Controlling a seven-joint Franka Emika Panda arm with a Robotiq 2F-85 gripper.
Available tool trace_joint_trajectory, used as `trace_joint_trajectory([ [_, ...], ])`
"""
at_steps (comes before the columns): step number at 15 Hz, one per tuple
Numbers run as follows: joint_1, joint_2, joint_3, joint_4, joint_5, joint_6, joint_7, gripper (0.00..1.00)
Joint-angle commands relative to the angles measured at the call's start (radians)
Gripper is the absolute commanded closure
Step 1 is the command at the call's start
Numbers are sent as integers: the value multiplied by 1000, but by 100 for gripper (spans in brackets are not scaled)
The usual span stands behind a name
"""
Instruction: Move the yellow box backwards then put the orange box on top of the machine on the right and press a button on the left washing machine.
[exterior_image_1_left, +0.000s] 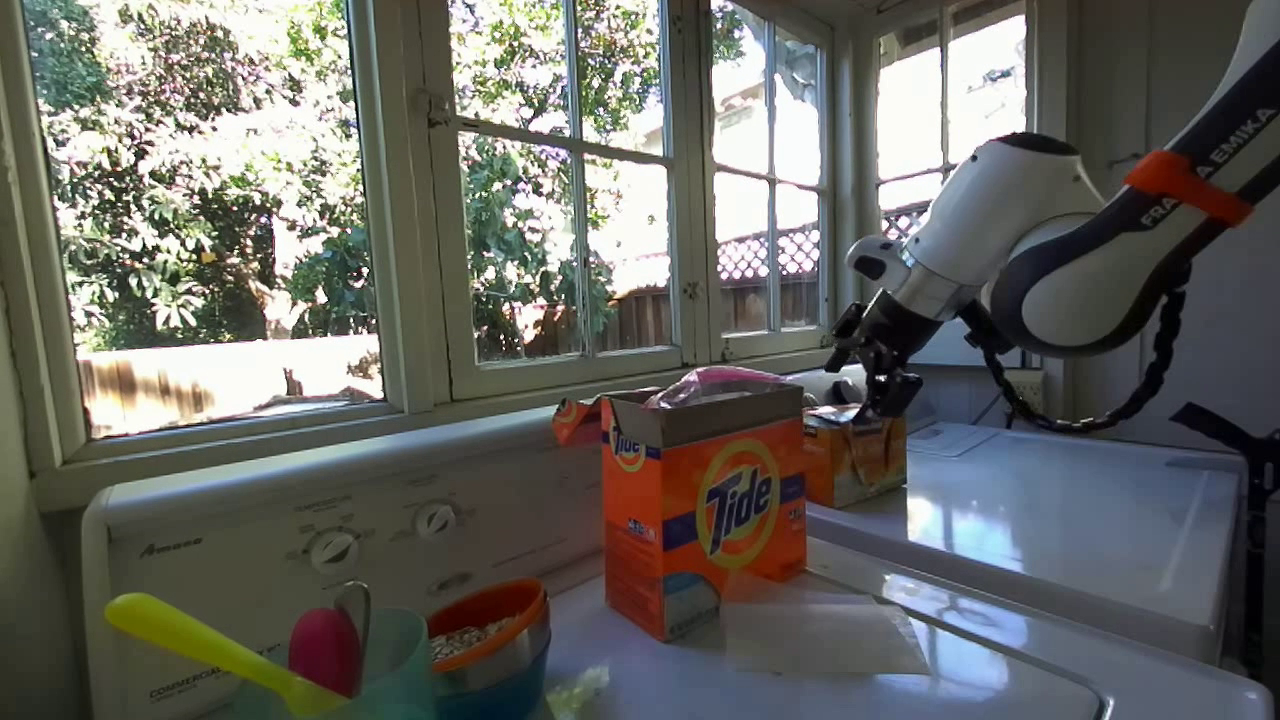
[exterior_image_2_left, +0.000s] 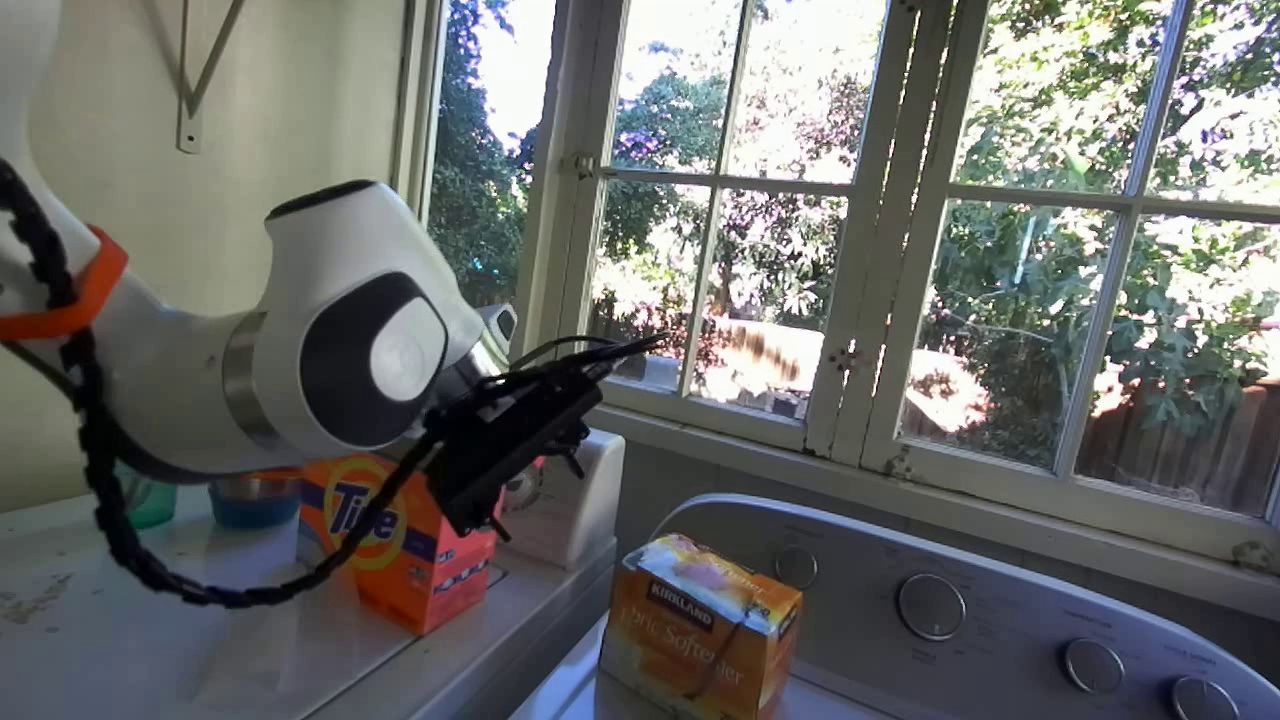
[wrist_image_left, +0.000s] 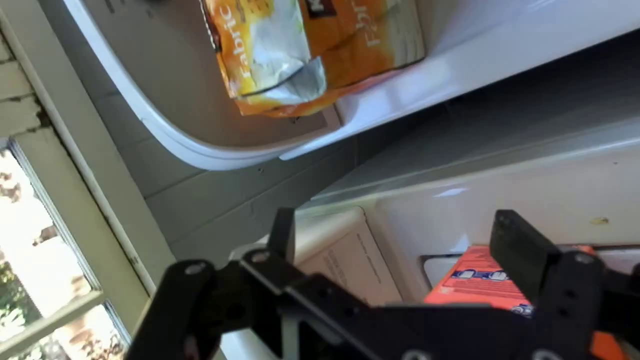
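One orange box (exterior_image_1_left: 705, 515) on left washer (exterior_image_1_left: 530, 500); gripper (wrist_image_left: 395, 225) spread

Both exterior views face the windows (exterior_image_1_left: 575, 150) from opposing angles.

Arm shell (exterior_image_1_left: 1015, 205): glossy white, smooth, rounded at the joints.
Strap (exterior_image_1_left: 1187, 187): bright orange, wrapped round the arm; in both exterior views.
Lettering (exterior_image_1_left: 1243, 140): pale capitals on a dark band (exterior_image_1_left: 1120, 228), "FRA" and "EMIKA" legible either side of the strap.
Joint cover (exterior_image_2_left: 328, 375): dark, rounded, with a pale round disc (exterior_image_2_left: 408, 350).
Ring (exterior_image_2_left: 240, 380): narrow, metallic grey.
Cap (exterior_image_1_left: 1040, 144): dark, flat.
Cable (exterior_image_2_left: 105, 500): black, segmented, looped.
Tool (wrist_image_left: 395, 225): black, angular, with hinged linkages (wrist_image_left: 320, 302).
Fingers (wrist_image_left: 525, 255): two, black, flat-faced, block-like.
Screws (wrist_image_left: 584, 258): round grey heads on the linkages, wrist view.
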Motion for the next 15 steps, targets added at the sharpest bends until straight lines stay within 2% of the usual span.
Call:
trace_joint_trajectory([
  [1, -83, -119, 49, -29, 138, -155, 16, 0],
  [5, -142, -174, 111, 6, 334, -333, -42, 0],
  [6, -150, -181, 122, 9, 364, -326, -49, 0],
  [7, -5, -214, -30, -4, 474, -276, -141, 0],
  [8, -163, -184, 146, 3, 472, -268, -201, 0],
  [9, -165, -187, 160, 5, 551, -277, -306, 0],
  [10, -217, -168, 241, 12, 572, -281, -373, 0],
  [14, -359, -164, 440, 16, 704, -343, -658, 0],
  [15, -376, -188, 450, 1, 742, -347, -728, 0],
])
